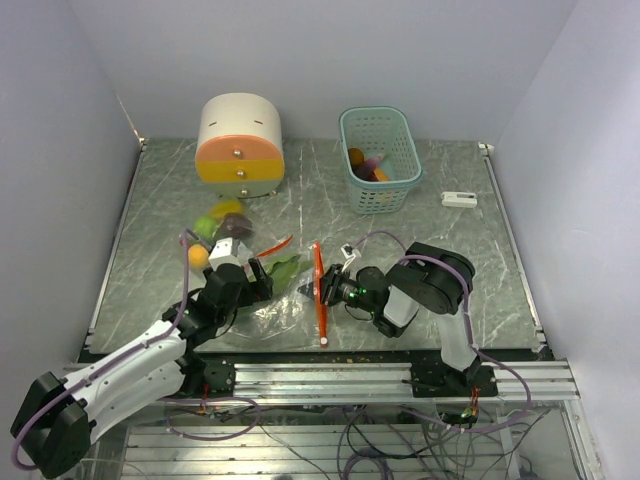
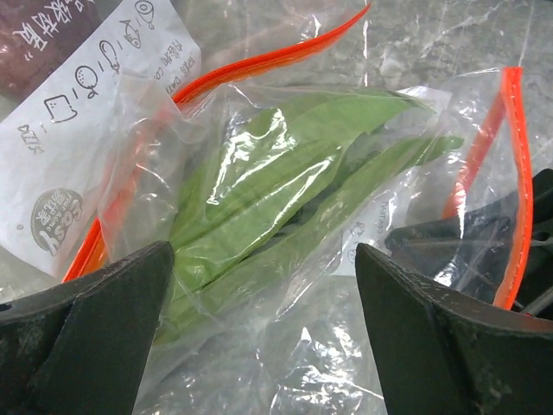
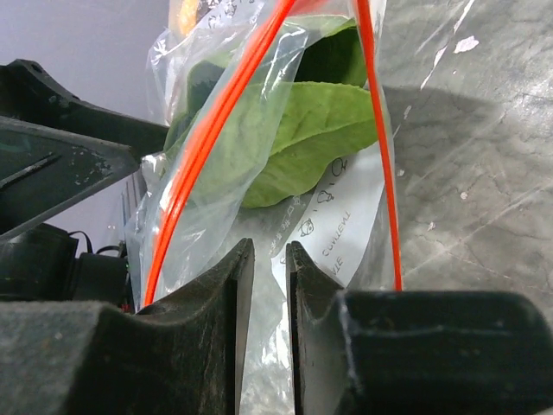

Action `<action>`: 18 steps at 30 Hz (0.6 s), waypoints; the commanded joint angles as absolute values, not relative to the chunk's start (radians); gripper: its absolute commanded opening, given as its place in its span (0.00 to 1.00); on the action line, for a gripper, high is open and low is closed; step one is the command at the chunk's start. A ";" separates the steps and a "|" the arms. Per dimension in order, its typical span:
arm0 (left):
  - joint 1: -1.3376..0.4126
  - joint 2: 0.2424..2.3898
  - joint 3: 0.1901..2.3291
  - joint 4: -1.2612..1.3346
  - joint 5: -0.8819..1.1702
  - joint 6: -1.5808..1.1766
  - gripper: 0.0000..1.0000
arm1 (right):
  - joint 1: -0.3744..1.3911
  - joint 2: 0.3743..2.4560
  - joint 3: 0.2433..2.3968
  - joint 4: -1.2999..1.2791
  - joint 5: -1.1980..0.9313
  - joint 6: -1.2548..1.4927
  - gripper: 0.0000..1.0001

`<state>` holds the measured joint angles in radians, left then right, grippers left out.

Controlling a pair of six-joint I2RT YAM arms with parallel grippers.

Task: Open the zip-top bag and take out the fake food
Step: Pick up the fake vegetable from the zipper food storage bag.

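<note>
Toward the left edge of the counter (image 1: 450, 270), the fruits (image 1: 215, 225) lie in a zip bag of their own. Just nearer me, my left pincer (image 2: 263, 259) hangs with its jaws spread wide and nothing in them.

The clear bag (image 1: 285, 300) lies by the counter's near edge, about the middle, between my two arms. The green leaf (image 2: 285, 173) is inside it, directly ahead of the left pincer. Its long axis runs away from that pincer and slants toward my right arm, so the film lies between the left jaws and the leaf.

The orange zip strip (image 1: 320, 290) stands on edge on the bag's right side. My right pincer (image 3: 270, 259) sits at it, jaws a narrow slit with film in the gap. I cannot tell whether it pinches.

I judge the right pincer nearer the mouth, but the left one is free to reach in.
</note>
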<state>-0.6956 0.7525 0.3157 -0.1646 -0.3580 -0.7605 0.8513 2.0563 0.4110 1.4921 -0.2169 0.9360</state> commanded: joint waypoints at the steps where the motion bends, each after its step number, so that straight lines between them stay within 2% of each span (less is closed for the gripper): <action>1: -0.698 0.803 0.305 -0.131 -0.376 -0.740 0.96 | 0.858 2.094 0.406 1.579 -0.230 0.949 0.22; 4: -0.698 0.881 0.302 -0.059 -0.317 -0.736 0.82 | 0.859 2.109 0.409 1.600 -0.234 0.958 0.25; 5: -0.698 0.905 0.299 -0.034 -0.300 -0.739 0.76 | 0.859 2.110 0.411 1.604 -0.235 0.960 0.28; 6: -0.698 0.925 0.296 -0.009 -0.283 -0.740 0.68 | 0.860 2.111 0.412 1.600 -0.234 0.960 0.35; 10: -0.698 0.977 0.284 0.058 -0.245 -0.760 0.34 | 0.863 2.094 0.416 1.549 -0.218 0.944 0.54; 12: -0.697 0.981 0.275 0.087 -0.224 -0.762 0.11 | 0.866 2.082 0.417 1.520 -0.203 0.933 0.61; 13: -0.698 0.980 0.271 0.094 -0.213 -0.762 0.07 | 0.867 2.079 0.419 1.506 -0.198 0.930 0.64; 18: -0.698 0.971 0.257 0.135 -0.153 -0.752 0.07 | 0.869 2.094 0.433 1.502 -0.195 0.941 0.73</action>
